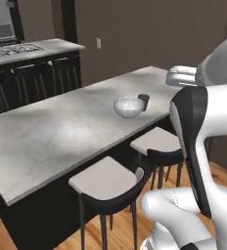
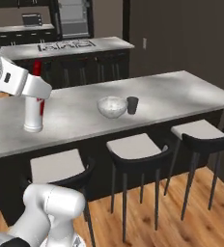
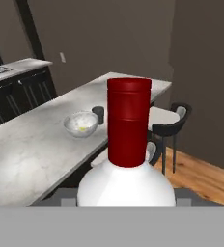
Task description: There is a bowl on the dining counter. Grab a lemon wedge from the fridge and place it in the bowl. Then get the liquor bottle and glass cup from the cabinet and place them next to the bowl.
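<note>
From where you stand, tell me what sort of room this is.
Most likely a home kitchen with a dining bar: a long marble counter lined with stools, and a stove island behind it.

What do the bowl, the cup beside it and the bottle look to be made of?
Bowl: pale grey-white, glossy, with soft highlights, probably clear glass. Glass cup: dark smoky grey, seemingly translucent, likely tinted glass, though from here it reads almost opaque. Liquor bottle: smooth opaque white body with a matte red cap, either coated glass or plastic; the look leaves it open.

Dark brown walls (image 2: 181,34), wood floor (image 2: 147,226) (black stools (image 2: 133,154)).
</note>
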Tool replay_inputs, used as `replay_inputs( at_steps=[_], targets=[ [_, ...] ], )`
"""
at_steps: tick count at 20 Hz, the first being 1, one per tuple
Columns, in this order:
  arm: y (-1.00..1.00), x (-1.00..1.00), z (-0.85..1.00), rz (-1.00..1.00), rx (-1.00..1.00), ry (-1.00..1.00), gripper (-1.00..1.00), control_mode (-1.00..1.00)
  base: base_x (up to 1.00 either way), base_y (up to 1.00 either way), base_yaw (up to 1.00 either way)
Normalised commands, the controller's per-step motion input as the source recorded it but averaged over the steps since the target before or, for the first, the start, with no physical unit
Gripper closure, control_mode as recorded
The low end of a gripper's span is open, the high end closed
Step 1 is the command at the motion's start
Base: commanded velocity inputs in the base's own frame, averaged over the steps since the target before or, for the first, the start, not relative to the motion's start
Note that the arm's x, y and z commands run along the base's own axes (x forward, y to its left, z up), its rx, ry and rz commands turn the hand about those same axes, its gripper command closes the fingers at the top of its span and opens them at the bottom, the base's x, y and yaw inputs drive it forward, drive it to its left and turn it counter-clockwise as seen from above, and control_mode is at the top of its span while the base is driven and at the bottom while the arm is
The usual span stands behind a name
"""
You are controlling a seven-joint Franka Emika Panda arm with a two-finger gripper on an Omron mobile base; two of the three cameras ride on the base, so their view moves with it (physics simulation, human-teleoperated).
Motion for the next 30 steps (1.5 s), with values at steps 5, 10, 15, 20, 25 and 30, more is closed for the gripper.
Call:
replay_inputs(
  at_steps=[5, 10, 15, 20, 25, 30],
  targets=[
    [0.0, 0.0, 0.0, 0.0, 0.0, 0.0, 1.0, 1.0, 0.13, -0.88, 0.49],
    [0.0, 0.0, 0.0, 0.0, 0.0, 0.0, 1.0, 1.0, 0.0, -1.0, 0.42],
    [0.0, 0.0, 0.0, 0.0, 0.0, 0.0, 1.0, 1.0, 0.09, -0.97, 0.35],
    [0.0, 0.0, 0.0, 0.0, 0.0, 0.0, 1.0, 1.0, 0.58, -0.56, 0.43],
    [0.0, 0.0, 0.0, 0.0, 0.0, 0.0, 1.0, 1.0, 0.73, -0.33, 0.49],
    [0.0, 0.0, 0.0, 0.0, 0.0, 0.0, 1.0, 1.0, 0.9, 0.0, 0.25]
  ],
)
